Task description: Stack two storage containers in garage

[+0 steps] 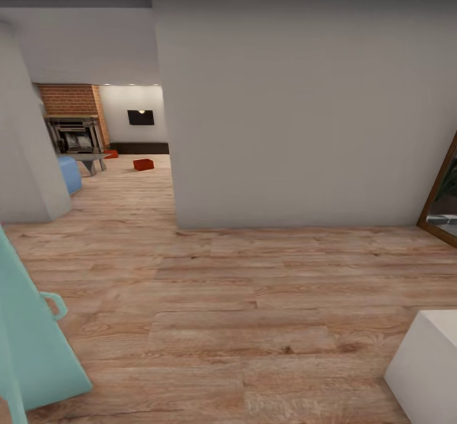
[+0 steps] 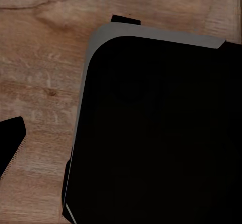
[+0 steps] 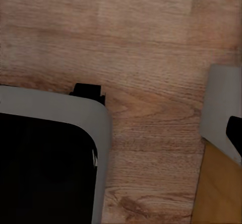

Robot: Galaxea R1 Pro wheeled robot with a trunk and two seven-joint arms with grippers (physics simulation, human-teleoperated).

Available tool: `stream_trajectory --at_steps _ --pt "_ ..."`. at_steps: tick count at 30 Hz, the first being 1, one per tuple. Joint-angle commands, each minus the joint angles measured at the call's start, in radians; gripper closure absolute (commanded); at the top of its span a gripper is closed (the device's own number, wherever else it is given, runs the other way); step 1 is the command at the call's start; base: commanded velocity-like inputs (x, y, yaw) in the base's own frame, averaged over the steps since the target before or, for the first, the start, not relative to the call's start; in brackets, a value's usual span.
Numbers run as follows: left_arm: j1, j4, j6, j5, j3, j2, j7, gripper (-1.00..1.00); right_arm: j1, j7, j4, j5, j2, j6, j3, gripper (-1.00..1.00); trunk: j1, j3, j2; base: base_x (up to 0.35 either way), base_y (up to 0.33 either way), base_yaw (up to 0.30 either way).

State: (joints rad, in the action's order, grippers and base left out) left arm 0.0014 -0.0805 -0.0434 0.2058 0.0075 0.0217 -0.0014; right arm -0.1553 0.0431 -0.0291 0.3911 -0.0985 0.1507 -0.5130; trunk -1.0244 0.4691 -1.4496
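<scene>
Far down the passage at the left lies the living room, with its red-brick fireplace (image 1: 71, 100), black wall screen (image 1: 140, 117) and low dark bench (image 1: 141, 148). One orange-red storage container (image 1: 143, 164) sits on the wood-plank floor there. A second storage container (image 1: 112, 153) shows partly behind a grey low table (image 1: 89, 157). A dark fingertip (image 2: 10, 143) of my left gripper juts in over the planks in the left wrist view. A dark fingertip (image 3: 236, 133) of my right gripper shows at the edge of the right wrist view. Neither gripper's jaws can be read. The garage is out of view.
A broad white wall block (image 1: 298, 113) stands ahead, with the passage open along its left. A grey wall (image 1: 25, 151) and blue seat (image 1: 70, 173) flank that passage. A teal object (image 1: 32, 348) stands near left, a white box (image 1: 428, 367) near right. My black base (image 2: 161, 133) is below.
</scene>
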Motion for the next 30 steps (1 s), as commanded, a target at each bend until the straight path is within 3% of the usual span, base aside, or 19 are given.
stream_trajectory --at_steps 1,30 --pt "0.000 -0.001 -0.002 0.006 0.000 0.000 0.000 -1.00 -0.001 0.004 -0.003 0.011 0.001 0.006 -0.007 -1.00 -0.001 0.001 0.000 0.323 0.000 0.000" --pt "0.000 -0.002 -0.003 0.004 0.000 -0.003 0.000 -1.00 -0.001 0.005 0.003 0.000 0.008 0.004 -0.007 -1.00 -0.001 0.001 0.000 0.323 0.000 0.000"
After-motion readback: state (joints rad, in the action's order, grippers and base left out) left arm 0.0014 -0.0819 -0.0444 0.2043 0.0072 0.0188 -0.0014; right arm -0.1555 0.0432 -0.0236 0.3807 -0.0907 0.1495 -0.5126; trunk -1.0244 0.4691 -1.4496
